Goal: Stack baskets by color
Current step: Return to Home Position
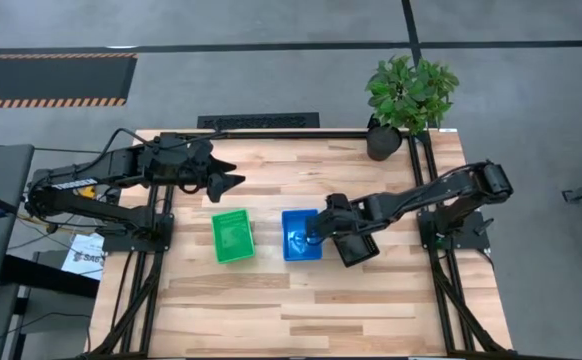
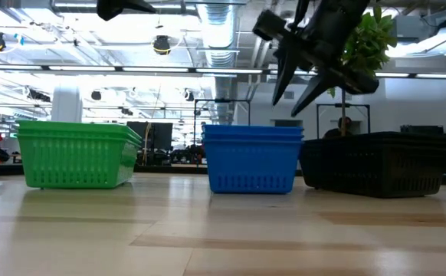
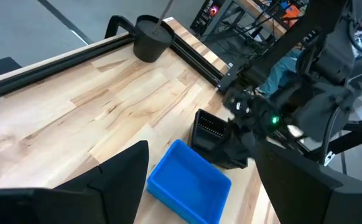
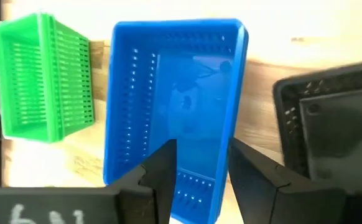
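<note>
Beneath right gripper (image 4: pixel 201 146), nested blue baskets (image 4: pixel 131 93)

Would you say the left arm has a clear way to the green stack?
Probably yes: the left gripper hangs open near the green stack with nothing between them; the right gripper is over the blue stack.

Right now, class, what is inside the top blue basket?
Nothing shows inside the blue basket: bare floor and mesh walls. The open right pincer above it covers part of one end.
</note>
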Robot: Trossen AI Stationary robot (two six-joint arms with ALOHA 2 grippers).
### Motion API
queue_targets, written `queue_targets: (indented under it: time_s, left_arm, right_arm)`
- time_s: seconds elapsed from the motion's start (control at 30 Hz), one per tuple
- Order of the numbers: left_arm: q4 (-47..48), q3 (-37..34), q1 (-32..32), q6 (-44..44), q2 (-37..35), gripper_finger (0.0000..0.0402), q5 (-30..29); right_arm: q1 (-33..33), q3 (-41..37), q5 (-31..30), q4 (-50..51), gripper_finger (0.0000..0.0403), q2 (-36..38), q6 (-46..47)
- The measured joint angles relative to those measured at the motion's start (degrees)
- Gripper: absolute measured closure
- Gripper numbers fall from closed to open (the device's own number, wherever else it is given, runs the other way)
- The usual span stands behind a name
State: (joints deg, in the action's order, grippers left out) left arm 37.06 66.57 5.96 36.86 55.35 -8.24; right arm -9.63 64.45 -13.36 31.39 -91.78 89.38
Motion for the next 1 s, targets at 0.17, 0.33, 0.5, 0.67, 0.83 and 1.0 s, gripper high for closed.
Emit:
queue_targets:
  time_s: [0.17, 0.33, 0.5, 0.67, 0.83, 1.0]
  left_arm:
    - [-0.17, 0.0, 0.02, -0.09, -0.74, 0.0123, 1.5]
    - [-0.98, 0.09, 0.02, -0.17, -2.94, 0.0123, 1.54]
    - [-0.96, 1.01, 0.0, -0.19, -5.71, 0.0123, 0.22]
    - [-1.11, 2.73, 0.02, -0.22, -7.9, 0.0123, -3.46]
    - [-2.06, 5.04, 0.02, -1.11, -8.86, 0.0123, -6.68]
    - [-1.79, 5.62, 0.02, 2.82, -9.28, 0.0123, -5.2]
  right_arm:
    - [0.72, -0.02, -0.93, 1.08, 0.0247, 4.68, -3.82]
    - [2.51, -0.02, -1.85, 0.88, 0.0255, 12.08, -9.4]
    - [5.75, -0.02, -1.99, 0.22, 0.0261, 20.51, -13.31]
    - [8.2, -0.02, -1.9, -4.22, 0.0259, 28.94, -20.2]
    - [9.67, -0.02, -1.51, -3.62, 0.0255, 37.7, -35.43]
    - [10.65, -0.02, -1.64, -0.24, 0.0257, 45.87, -46.07]
